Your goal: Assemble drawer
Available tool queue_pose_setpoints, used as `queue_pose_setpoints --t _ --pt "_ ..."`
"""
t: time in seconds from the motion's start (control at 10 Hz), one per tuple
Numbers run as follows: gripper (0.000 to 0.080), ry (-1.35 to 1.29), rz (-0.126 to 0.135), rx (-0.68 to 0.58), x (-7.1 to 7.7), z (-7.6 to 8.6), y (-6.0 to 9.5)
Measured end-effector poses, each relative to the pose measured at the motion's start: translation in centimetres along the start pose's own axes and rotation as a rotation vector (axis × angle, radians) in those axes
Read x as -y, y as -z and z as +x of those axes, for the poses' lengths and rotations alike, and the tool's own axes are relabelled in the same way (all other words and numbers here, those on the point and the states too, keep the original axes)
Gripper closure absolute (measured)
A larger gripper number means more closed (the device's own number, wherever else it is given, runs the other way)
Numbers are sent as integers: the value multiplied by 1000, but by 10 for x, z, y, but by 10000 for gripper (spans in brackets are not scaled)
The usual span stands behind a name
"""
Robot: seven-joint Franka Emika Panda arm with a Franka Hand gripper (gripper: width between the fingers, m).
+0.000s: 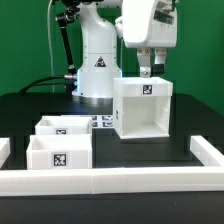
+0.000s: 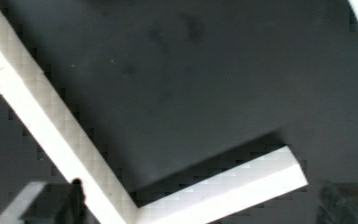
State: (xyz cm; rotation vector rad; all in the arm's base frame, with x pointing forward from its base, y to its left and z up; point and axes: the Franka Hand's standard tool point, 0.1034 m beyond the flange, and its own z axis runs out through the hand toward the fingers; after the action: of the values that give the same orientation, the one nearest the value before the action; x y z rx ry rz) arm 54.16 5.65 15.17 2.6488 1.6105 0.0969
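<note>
The drawer's casing [image 1: 143, 108] is a white cube with an open front and a tag on top, standing at the table's middle right in the exterior view. My gripper [image 1: 150, 68] hangs high over the table near the white rail's corner. In the wrist view, the low white rail and its raised end form a corner between my widely spread dark fingers [image 2: 51, 205], with the dark table visible; my gripper [image 2: 197, 212] is open and holds nothing. Two shallow white trays, one behind [image 1: 60, 126] and one in front [image 1: 58, 153], sit at the exterior view's left.
A long low white rail [image 1: 110, 181] runs along the table's front, with raised ends at both sides. The marker board [image 1: 101, 122] lies flat between the trays and the casing. The arm's white base [image 1: 97, 65] stands behind.
</note>
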Motion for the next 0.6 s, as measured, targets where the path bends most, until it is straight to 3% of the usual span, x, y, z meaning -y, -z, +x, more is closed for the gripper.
queue_pose_setpoints --t 0.6 --pt "150 -74 -4 -1 5 -2 -1"
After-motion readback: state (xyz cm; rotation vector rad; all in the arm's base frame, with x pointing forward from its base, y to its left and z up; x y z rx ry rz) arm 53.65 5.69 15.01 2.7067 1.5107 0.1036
